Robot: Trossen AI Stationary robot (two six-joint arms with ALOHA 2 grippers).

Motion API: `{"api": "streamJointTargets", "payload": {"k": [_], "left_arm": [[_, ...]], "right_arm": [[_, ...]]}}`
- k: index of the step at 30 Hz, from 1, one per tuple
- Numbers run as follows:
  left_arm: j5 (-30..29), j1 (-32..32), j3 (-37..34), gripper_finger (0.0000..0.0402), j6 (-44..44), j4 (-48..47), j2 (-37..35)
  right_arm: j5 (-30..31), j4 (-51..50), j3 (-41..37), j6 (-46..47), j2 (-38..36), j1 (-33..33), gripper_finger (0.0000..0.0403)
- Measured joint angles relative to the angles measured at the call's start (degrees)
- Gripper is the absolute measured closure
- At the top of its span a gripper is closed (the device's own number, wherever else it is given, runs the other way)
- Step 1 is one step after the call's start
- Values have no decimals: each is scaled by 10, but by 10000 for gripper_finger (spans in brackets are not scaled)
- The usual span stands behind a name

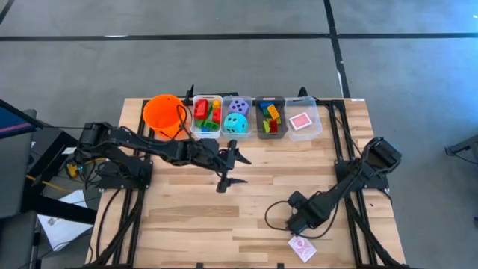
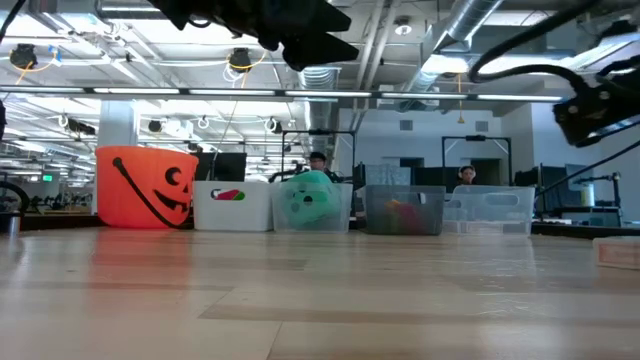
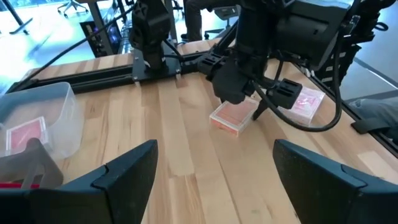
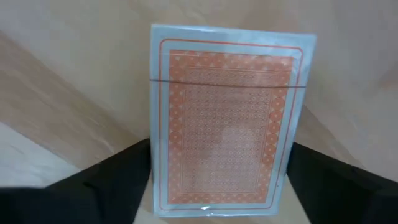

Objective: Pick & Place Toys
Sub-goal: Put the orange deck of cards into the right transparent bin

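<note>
A red-and-white pack of playing cards (image 4: 224, 124) lies flat on the table near its front right, also seen in the left wrist view (image 3: 231, 117). My right gripper (image 1: 299, 223) points down over it, open, with one finger beside each long side of the pack. A second card pack (image 1: 302, 248) lies closer to the near edge. My left gripper (image 1: 228, 168) hangs open above the table's middle and holds nothing. Coloured bricks (image 1: 207, 116) and two dice (image 1: 237, 116) sit in bins at the back. My right gripper comes at the card pack from above with a finger (image 4: 118, 180) at each long side (image 4: 155, 174), near one end of the pack. Whether the fingers touch the pack I cannot tell. The pack lies flat on the table.
An orange bucket (image 1: 164, 114) stands at the back left. Beside it is a row of bins: a white one, a clear one, a dark one with bricks (image 1: 270, 118), and a clear one holding a card pack (image 1: 304, 119). Bare wood spreads across the table's middle and near left.
</note>
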Motion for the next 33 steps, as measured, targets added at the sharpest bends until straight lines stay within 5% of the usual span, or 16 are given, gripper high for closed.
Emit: {"api": "streamJointTargets", "payload": {"k": [4, 16, 24, 28, 33], "left_arm": [[0, 0, 0, 92, 0, -3, 0], [-27, 0, 0, 92, 7, -3, 0], [-149, 0, 0, 92, 9, 27, -4], [-170, 0, 0, 92, 4, 15, -20], [-170, 0, 1, 92, -39, -34, -55]], "right_arm": [[2, 5, 0, -21, -3, -16, 107], [35, -82, 48, -17, -4, -45, 108], [242, -283, 171, 31, -5, -47, 108], [351, -400, 218, 101, -5, -47, 108], [469, -409, 216, 125, -33, -61, 108]]}}
